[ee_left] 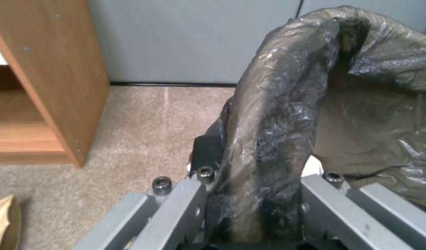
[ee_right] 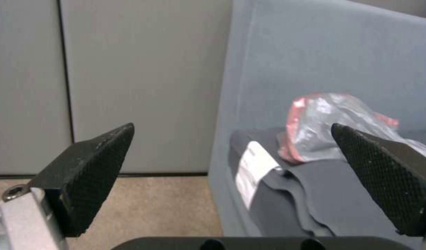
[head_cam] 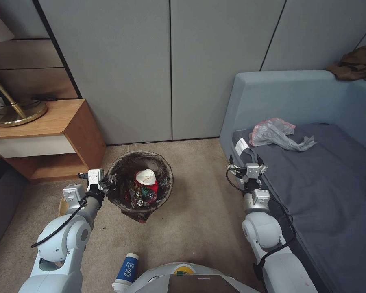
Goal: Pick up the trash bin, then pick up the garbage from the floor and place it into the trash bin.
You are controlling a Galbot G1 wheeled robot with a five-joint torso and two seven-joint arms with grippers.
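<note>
We found the blue-white cup partly hidden behind the robot's base, the brown paper cut by the frame edge, and litter deep in the trash bin indistinguishable.

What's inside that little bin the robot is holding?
The trash bin holds a crushed red-white paper cup on shiny wrappers. Anything underneath is covered by them and the dark bag.

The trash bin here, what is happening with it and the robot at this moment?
The left claw is shut on the bag-lined rim of the trash bin, which already holds some garbage, including a crushed red-white cup. The right claw is open and empty, beside the edge of the grey sofa. A blue-white cup lies on the floor close to the robot's base.
</note>
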